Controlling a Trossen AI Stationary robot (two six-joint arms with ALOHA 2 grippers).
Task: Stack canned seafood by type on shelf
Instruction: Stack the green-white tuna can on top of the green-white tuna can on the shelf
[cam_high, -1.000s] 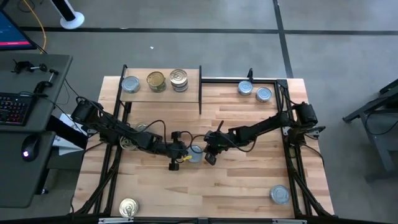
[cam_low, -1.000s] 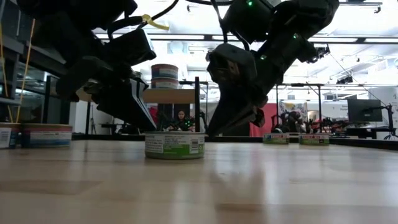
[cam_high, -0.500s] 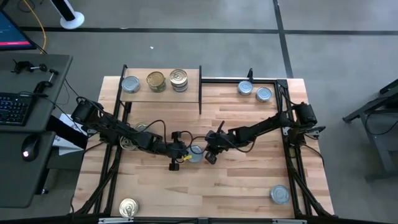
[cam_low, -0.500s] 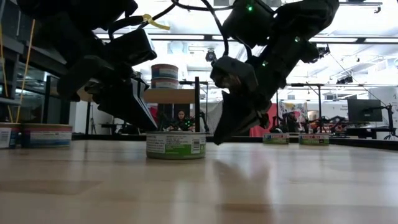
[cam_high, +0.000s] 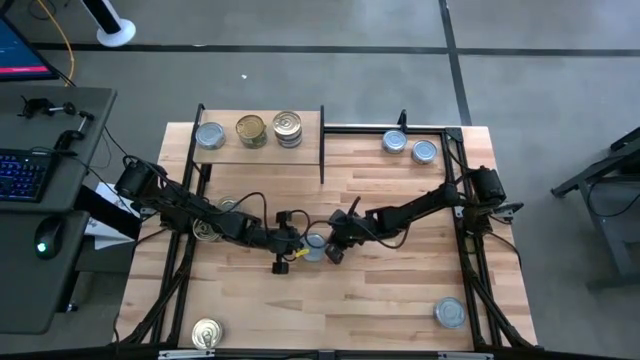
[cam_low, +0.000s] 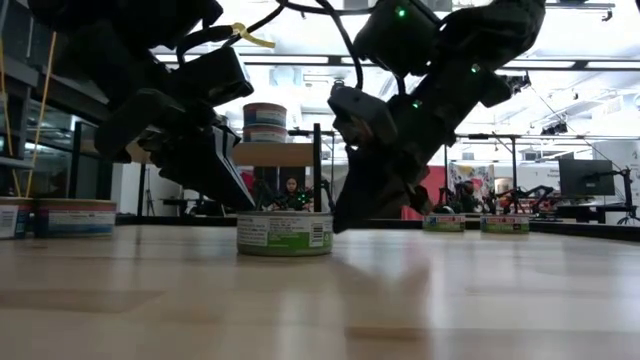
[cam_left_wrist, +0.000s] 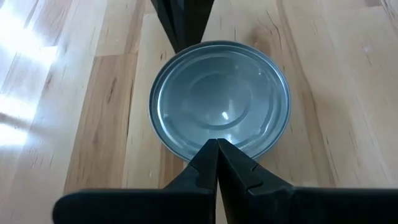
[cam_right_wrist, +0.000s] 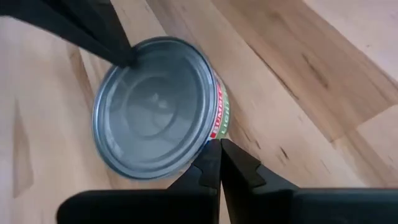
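Observation:
A silver-blue-topped tin (cam_high: 316, 243) with a green-white label (cam_low: 285, 233) stands on its base mid-table. My left gripper (cam_high: 298, 248) is shut at the tin's left side, and my right gripper (cam_high: 334, 250) is shut at its right side. The tin also shows in the left wrist view (cam_left_wrist: 221, 99) and the right wrist view (cam_right_wrist: 152, 106). The shelf (cam_high: 262, 150) stands at the far left and bears one silver-blue (cam_high: 210, 136) tin and two gold-topped (cam_high: 251, 131) (cam_high: 287, 128) ones, one of them stacked on another tin. My left gripper has its shut fingertips (cam_left_wrist: 217, 149) against the tin's top rim (cam_left_wrist: 186, 152) on the side toward the table's left, slanting down from that side. The tin stands flat on the table. My right gripper has its shut fingertips (cam_right_wrist: 219, 149) against the tin's labelled side wall (cam_right_wrist: 216, 124) on the side toward the table's right, slanting down from that side.
Two tins (cam_high: 395, 141) (cam_high: 424, 152) stand at the far right, one (cam_high: 450, 313) at the near right, a gold-topped one (cam_high: 207, 334) at the near left, and two (cam_high: 210, 229) under my left arm. Black frame rails (cam_high: 400, 127) run along the table's far and side edges.
My right gripper has gone down and a little toward the table's left, up to the tin's side. My left gripper has kept still at the tin.

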